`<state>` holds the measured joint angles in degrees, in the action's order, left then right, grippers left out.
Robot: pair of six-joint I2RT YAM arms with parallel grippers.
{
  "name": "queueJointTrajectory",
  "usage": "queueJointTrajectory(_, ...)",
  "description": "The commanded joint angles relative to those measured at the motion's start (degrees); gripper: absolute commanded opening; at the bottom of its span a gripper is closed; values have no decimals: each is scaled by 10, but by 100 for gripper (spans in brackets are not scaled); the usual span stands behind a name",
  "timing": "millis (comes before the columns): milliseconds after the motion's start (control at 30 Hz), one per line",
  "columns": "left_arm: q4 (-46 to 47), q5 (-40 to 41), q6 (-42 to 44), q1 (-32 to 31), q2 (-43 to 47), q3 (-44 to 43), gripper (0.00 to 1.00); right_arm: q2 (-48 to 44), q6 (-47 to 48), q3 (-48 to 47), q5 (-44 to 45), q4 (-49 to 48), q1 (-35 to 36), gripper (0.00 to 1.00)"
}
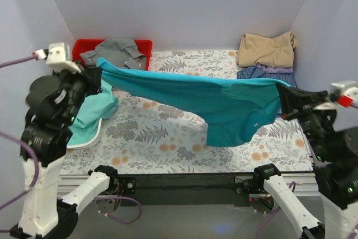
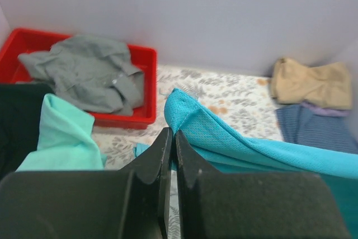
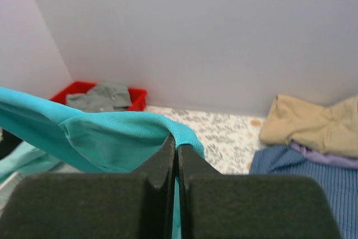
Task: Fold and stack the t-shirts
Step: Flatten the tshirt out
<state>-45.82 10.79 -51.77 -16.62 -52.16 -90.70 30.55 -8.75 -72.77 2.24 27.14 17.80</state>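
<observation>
A teal-blue t-shirt (image 1: 212, 102) hangs stretched in the air between my two grippers, sagging toward the floral tabletop on its right half. My left gripper (image 1: 96, 74) is shut on its left corner (image 2: 182, 107); my right gripper (image 1: 284, 100) is shut on its right edge (image 3: 140, 132). In both wrist views the black fingers (image 2: 168, 155) (image 3: 170, 158) press together with teal cloth pinched between them. A tan t-shirt (image 1: 265, 48) lies folded on a blue-purple checked one (image 1: 265, 74) at the back right. A pale mint-green t-shirt (image 1: 92, 113) lies under my left arm.
A red bin (image 1: 114, 48) at the back left holds a grey shirt (image 1: 114, 53). The mint-green shirt rests on a white tray (image 1: 89, 138). Grey walls close in the back and both sides. A dark garment (image 2: 17, 121) shows at the left of the left wrist view.
</observation>
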Motion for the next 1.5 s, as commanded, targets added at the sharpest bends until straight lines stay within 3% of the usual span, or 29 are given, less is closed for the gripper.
queueJointTrajectory(0, -44, -102, 5, 2, 56, -36, 0, -35, 12, -81, -66, 35, 0, 1)
queueJointTrajectory(133, -103, -197, 9, 2, 81, -99, 0, -53, 2, -156, -104, 68, -1, 1)
queueJointTrajectory(233, -101, -223, 0, -7, 101, -127, 0, -61, -6, -213, -117, 76, -1, 1)
queueJointTrajectory(433, -105, -202, -8, -10, 105, -179, 0, -36, 2, -229, -102, 81, -1, 1)
queueJointTrajectory(600, -89, -161, -5, -10, 69, -76, 0, 0, 11, -106, -59, 57, -1, 1)
queueJointTrajectory(733, 21, -136, -16, -10, 45, 125, 0, 28, 1, 81, -25, -19, -1, 1)
queueJointTrajectory(833, 116, -117, -20, -10, 5, 229, 0, 49, -2, 161, 21, -93, -1, 1)
queueJointTrajectory(1100, 286, -16, -50, -9, -147, 293, 0, 173, 31, 276, 152, -256, 0, 1)
queueJointTrajectory(1233, 323, 7, -51, -7, -238, 284, 0, 257, 48, 280, 195, -333, -2, 1)
queueJointTrajectory(1467, 375, -21, -56, -7, -362, 258, 0, 386, 60, 231, 242, -394, -3, 1)
